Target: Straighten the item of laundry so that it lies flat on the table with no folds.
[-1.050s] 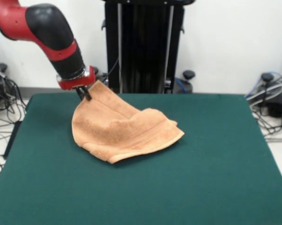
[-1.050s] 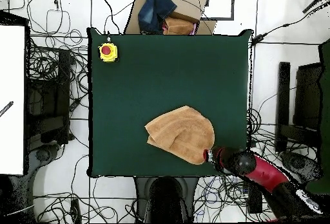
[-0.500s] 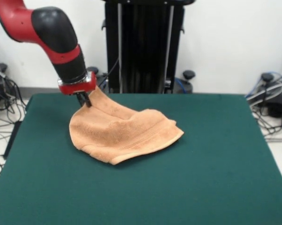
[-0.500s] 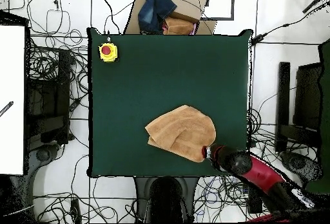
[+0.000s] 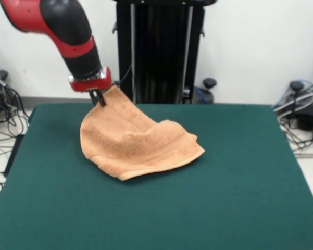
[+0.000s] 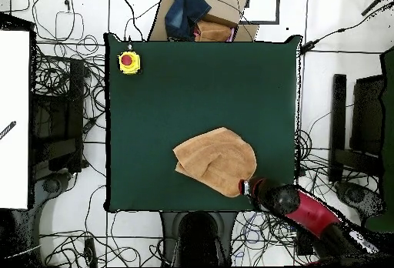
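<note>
1. The orange-tan terry towel (image 5: 138,146) lies crumpled on the green table (image 5: 239,187), on the table's left-centre part in the front view, toward the far edge. It is folded over on itself, and a woven band runs across the lower layer near its front edge.
2. One corner of the towel is lifted off the table top; from it the cloth slopes down to the part that rests on the surface.
3. The gripper (image 5: 98,98) is clamped on that raised corner, its dark fingers closed together on the cloth, just under the red collar of the red and black arm (image 5: 67,26).
4. In the overhead view the towel (image 6: 215,161) sits in the half of the table (image 6: 154,111) nearer the robot's base, with the gripper (image 6: 245,188) at its edge close to the table's border.
5. A yellow box with a red button (image 6: 128,61) stands on a far table corner, well apart from the towel.
6. Cables cover the floor around the table.
</note>
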You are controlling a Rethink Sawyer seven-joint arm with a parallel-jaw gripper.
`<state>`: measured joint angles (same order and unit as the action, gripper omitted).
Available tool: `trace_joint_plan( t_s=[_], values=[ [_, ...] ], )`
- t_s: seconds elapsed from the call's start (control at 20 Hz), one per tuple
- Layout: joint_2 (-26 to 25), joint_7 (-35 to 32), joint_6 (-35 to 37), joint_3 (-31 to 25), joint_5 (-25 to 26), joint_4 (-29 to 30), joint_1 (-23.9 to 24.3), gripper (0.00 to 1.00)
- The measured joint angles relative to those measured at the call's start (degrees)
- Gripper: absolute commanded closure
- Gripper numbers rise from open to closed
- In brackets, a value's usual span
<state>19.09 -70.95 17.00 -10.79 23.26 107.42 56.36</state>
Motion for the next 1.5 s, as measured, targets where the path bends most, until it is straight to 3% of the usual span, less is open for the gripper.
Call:
trace_joint_plan(
  t_s=[0.45, 1.15, 1.5],
  values=[
    [7.7, 0.0, 0.0, 1.1, -4.7, 6.0, -2.5, 1.00],
    [7.3, 0.0, 0.0, 1.4, -6.4, 7.0, -2.7, 1.00],
    [15.8, 0.0, 2.0, 1.9, -9.9, 11.7, -5.0, 1.00]
  ],
)
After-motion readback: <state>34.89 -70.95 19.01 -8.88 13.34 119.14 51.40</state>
